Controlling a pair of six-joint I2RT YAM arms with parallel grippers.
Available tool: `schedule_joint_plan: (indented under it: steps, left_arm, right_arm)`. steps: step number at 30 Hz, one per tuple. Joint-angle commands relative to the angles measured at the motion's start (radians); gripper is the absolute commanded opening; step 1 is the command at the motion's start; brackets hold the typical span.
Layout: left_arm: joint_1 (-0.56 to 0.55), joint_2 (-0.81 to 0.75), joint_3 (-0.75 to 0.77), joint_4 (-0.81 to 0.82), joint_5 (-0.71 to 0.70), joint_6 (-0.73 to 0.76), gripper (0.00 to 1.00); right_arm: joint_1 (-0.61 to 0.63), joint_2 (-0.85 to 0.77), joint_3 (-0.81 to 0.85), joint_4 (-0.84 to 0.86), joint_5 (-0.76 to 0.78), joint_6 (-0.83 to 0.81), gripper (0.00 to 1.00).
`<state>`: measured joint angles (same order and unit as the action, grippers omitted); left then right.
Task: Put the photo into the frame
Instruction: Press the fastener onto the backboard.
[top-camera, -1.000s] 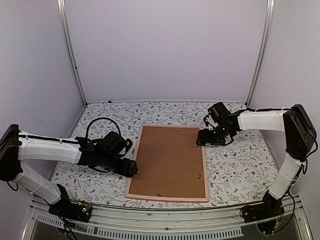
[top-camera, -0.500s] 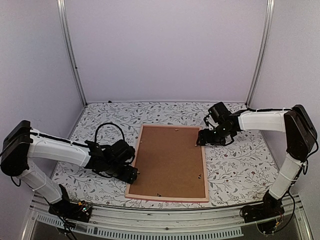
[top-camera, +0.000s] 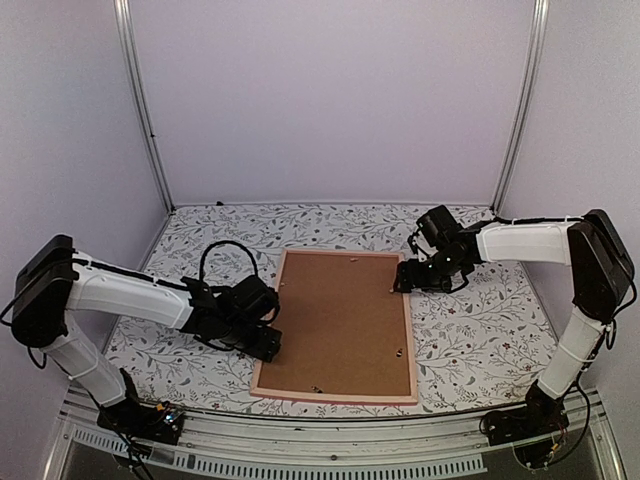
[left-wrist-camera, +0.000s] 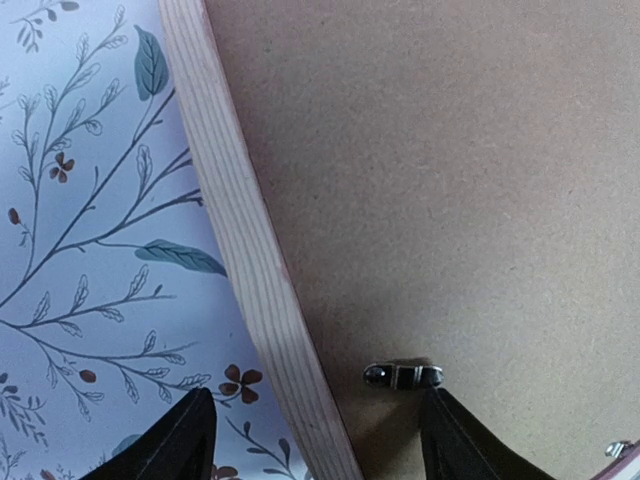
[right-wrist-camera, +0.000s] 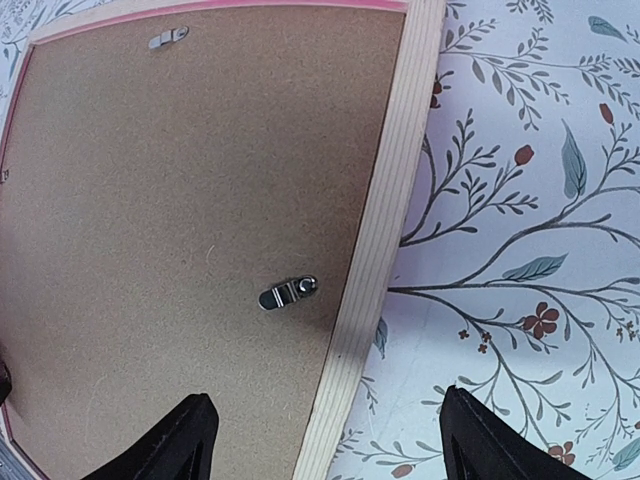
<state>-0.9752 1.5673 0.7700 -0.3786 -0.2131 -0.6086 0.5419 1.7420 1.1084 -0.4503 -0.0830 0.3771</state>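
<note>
Since L pincer (left-wrist-camera: 315, 425) neared frame (left-wrist-camera: 240, 250), jaws straddle edge.

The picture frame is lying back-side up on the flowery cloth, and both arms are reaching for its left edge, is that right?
Not quite. Only the left gripper is at the frame's left edge; the right gripper is at its right edge, as the top external view shows. The frame does lie back-side up on the flowery cloth.
</note>
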Motion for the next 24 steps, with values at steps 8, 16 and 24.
schedule_joint_plan:
  steps: [8,16,24]
  left_arm:
    - [0.021,0.079,0.051,0.024,-0.029,-0.05,0.65]
    - [0.05,0.075,0.031,0.05,0.005,-0.083,0.52]
    - [0.068,0.068,0.012,0.06,0.036,-0.107,0.4]
  right_arm:
    - [-0.007,-0.016,-0.006,0.003,0.01,-0.003,0.8]
    - [-0.007,-0.009,-0.007,0.006,0.008,-0.003,0.8]
    - [-0.006,-0.002,-0.012,0.008,0.005,-0.003,0.8]
